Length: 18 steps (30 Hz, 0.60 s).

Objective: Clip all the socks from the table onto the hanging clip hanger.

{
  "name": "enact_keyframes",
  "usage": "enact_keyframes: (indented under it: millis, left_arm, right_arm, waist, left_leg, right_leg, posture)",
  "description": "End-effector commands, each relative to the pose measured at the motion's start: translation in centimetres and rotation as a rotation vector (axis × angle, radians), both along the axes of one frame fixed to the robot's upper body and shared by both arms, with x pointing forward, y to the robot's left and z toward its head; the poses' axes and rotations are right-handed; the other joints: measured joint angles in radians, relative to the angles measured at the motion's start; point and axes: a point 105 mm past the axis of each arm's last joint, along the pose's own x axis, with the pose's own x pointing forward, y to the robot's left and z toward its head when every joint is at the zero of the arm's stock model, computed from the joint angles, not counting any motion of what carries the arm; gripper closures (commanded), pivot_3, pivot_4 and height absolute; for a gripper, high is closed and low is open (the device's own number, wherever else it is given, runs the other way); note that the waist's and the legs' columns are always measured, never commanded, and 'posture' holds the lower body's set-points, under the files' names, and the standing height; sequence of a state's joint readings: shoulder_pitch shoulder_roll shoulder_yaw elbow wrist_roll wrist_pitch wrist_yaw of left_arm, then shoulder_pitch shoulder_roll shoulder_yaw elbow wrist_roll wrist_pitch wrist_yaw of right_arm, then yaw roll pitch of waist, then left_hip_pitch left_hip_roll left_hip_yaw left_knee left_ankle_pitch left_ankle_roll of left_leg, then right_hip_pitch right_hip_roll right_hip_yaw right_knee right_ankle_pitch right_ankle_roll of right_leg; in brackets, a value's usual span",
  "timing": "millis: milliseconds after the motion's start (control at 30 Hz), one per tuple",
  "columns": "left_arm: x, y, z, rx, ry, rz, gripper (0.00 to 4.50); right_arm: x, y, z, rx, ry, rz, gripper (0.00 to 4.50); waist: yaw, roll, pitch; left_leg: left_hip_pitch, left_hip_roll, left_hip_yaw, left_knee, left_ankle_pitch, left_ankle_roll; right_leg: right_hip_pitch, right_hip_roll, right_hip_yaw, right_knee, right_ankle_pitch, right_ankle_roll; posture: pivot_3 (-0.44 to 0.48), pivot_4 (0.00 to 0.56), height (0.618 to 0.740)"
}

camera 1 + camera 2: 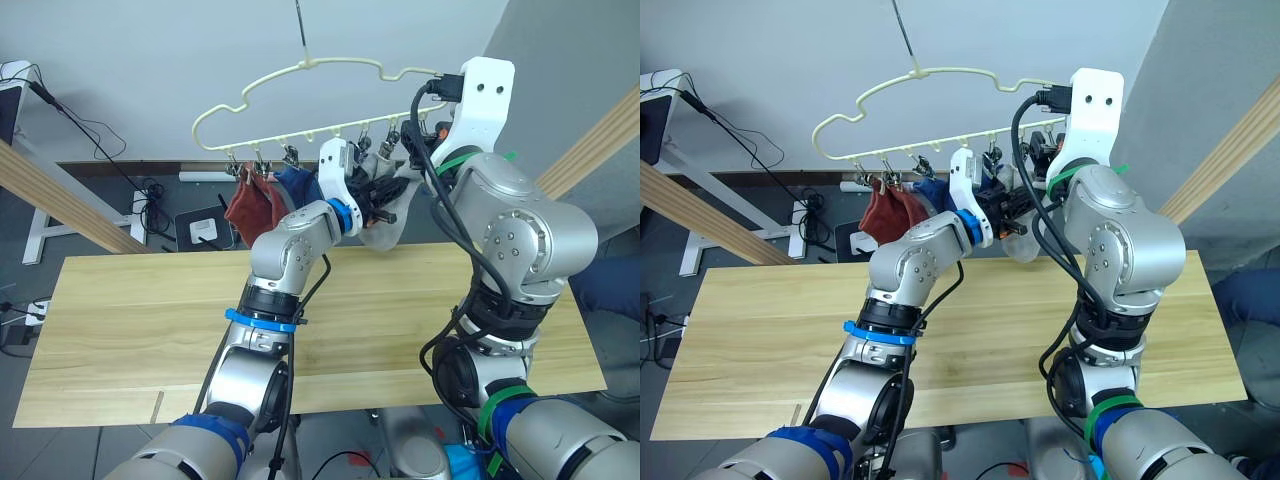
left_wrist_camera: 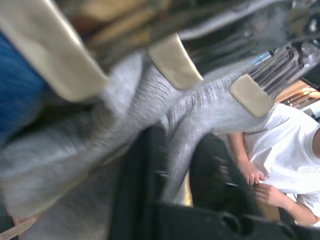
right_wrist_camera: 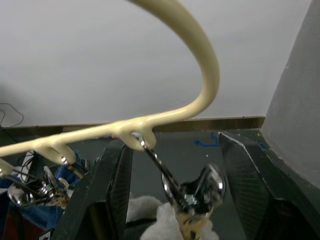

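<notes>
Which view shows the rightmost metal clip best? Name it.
The right wrist view: the clip hangs from the hanger between the right gripper's open fingers, over a grey sock. In the eye views it is hidden among the arms.

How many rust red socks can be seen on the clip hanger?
2: one rust red sock hangs at the clip hanger's left end, the other beside it, overlapping. More may be hidden behind.
</notes>
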<state>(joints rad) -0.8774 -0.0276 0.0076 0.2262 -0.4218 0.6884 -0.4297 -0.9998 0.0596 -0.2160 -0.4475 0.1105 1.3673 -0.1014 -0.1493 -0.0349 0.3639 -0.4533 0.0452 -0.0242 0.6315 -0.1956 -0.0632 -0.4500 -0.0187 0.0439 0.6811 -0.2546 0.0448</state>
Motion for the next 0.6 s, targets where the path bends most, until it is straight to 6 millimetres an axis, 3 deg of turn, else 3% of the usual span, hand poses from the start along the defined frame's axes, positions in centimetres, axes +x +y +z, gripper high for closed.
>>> enact_keyframes:
  millis: [33, 267, 367, 467, 533, 600]
  left_arm:
    - [-1.2, -0.1, 1.5, 0.009, -0.079, -0.043, 2.16]
    - [-3.8, 2.8, 0.3, 0.109, -0.127, -0.07, 0.04]
    - [-5.0, 5.0, -0.6, 0.135, -0.119, -0.043, 0.04]
    - [-6.5, 8.8, -1.2, 0.117, -0.125, 0.035, 0.04]
    - [-7.2, 12.2, -2.6, 0.167, -0.124, 0.144, 0.04]
    - [-7.6, 13.3, -3.1, 0.19, -0.123, 0.177, 0.04]
  right_arm:
    - [-1.3, 0.1, 1.3, 0.005, -0.062, 0.059, 1.73]
    - [-4.2, -1.0, -1.5, -0.068, 0.009, 0.227, 1.73]
    - [-5.9, -1.5, -3.5, -0.101, 0.025, 0.309, 1.73]
    - [-8.1, -2.3, -5.6, -0.189, 0.03, 0.367, 1.73]
    - [-9.1, -3.0, -8.2, -0.238, 0.072, 0.373, 1.73]
    - [-9.6, -3.2, -9.2, -0.256, 0.079, 0.381, 1.73]
  waist:
    - [-0.001, 0.0, 0.0]
    - [-0.004, 0.0, 0.0]
    - [-0.005, 0.0, 0.0]
    - [-0.013, 0.0, 0.0]
    - [-0.016, 0.0, -0.001]
    - [-0.017, 0.0, -0.001]
  left_leg:
    - [0.0, 0.0, 0.0, 0.0, 0.0, 0.0]
    - [0.0, 0.001, 0.0, 0.0, 0.0, 0.0]
    - [0.0, 0.001, 0.0, 0.001, 0.0, 0.0]
    - [0.001, 0.001, -0.001, 0.001, 0.0, 0.0]
    - [0.001, 0.001, 0.0, 0.001, 0.0, 0.0]
    - [0.004, 0.001, 0.0, 0.0, 0.0, 0.0]
  right_leg:
    - [0.0, 0.0, 0.0, 0.0, 0.0, 0.0]
    - [0.0, 0.0, 0.0, 0.0, 0.0, 0.0]
    - [0.0, 0.0, 0.0, 0.001, 0.0, 0.0]
    - [0.002, 0.0, 0.0, 0.0, 0.0, 0.0]
    - [0.002, 0.0, 0.001, 0.0, 0.0, 0.0]
    - [0.003, 0.001, 0.001, 0.0, 0.0, 0.0]
  posture:
    - [-0.31, 0.346, 0.74]
    - [-0.316, 0.346, 0.74]
    - [-0.323, 0.34, 0.74]
    - [-0.315, 0.332, 0.74]
    - [-0.313, 0.327, 0.74]
    - [-0.313, 0.327, 0.74]
